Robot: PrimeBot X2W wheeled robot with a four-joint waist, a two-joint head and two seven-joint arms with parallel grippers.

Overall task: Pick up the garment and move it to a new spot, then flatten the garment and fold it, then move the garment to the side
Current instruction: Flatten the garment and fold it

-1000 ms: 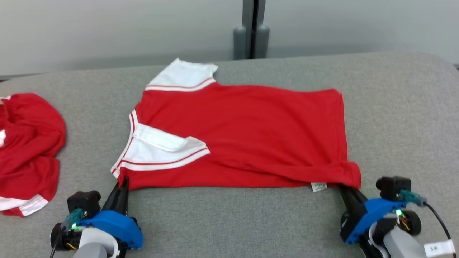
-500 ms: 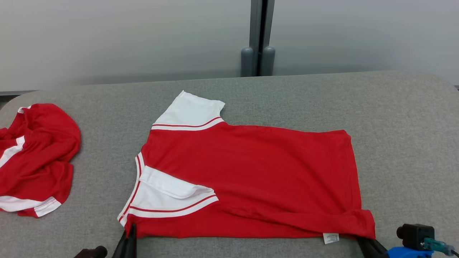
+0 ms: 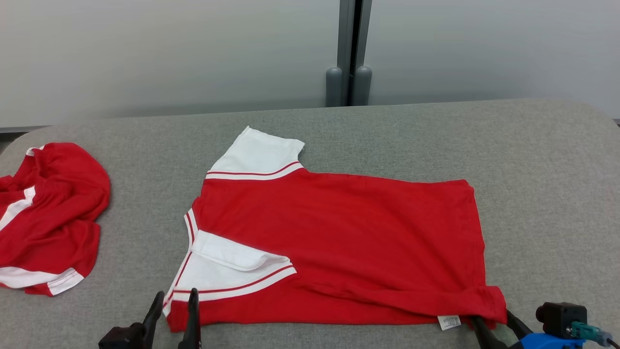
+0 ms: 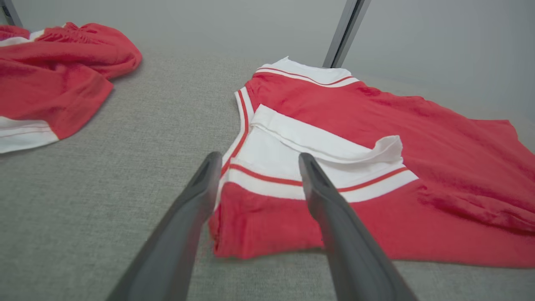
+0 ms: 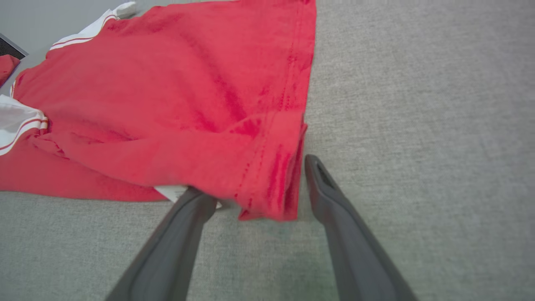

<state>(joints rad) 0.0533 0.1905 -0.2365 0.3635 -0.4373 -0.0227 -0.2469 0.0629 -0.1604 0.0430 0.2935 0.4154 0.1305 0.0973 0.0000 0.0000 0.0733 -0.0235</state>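
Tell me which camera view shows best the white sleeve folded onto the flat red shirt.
The left wrist view: the white sleeve lies ahead of the left gripper, large, its curled edge and red stripe clear. The head view shows the sleeve whole but smaller. The right wrist view catches a sliver at its left edge.

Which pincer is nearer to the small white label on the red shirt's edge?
Right. The right pincer stands open beside the small white label; the left pincer is open at the red shirt's opposite, collar-end corner.
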